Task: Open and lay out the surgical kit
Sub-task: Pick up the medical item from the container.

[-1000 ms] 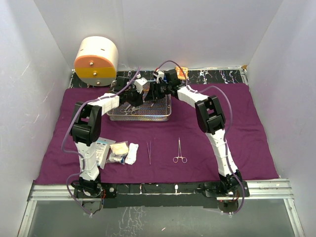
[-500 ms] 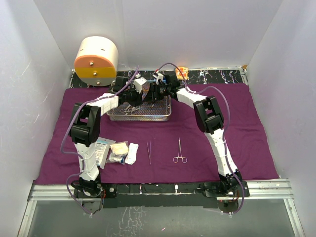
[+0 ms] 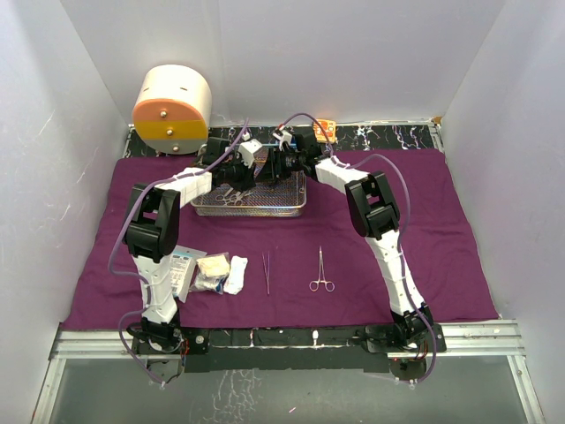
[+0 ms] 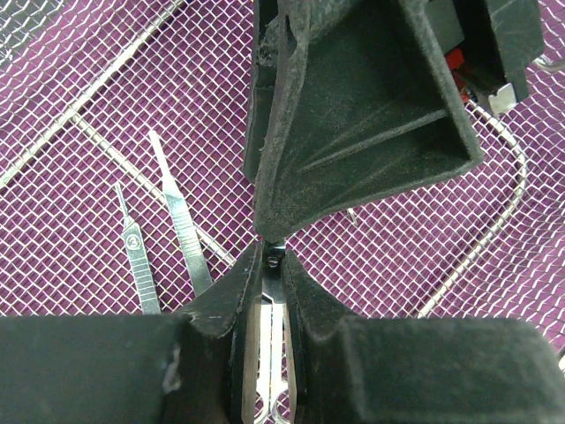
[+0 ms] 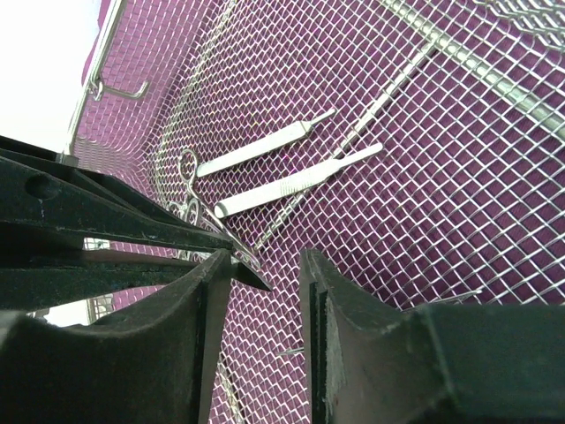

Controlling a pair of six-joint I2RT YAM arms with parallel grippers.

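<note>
Well, in the rectangular silver wire-mesh tray (image 3: 249,212) my left pincer (image 4: 272,256) clamps small steel forceps (image 4: 265,353); two steel scalpels (image 4: 181,221) lie just left, tray rim right; my right pincer (image 5: 265,265) gapes.

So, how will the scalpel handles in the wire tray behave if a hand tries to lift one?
Probably stiff: the scalpel handles are straight metal bars. Likely slippery and hard to pinch, since they look polished and lie flat on the wire tray. Pushed, one may catch on the mesh instead of sliding.
</note>
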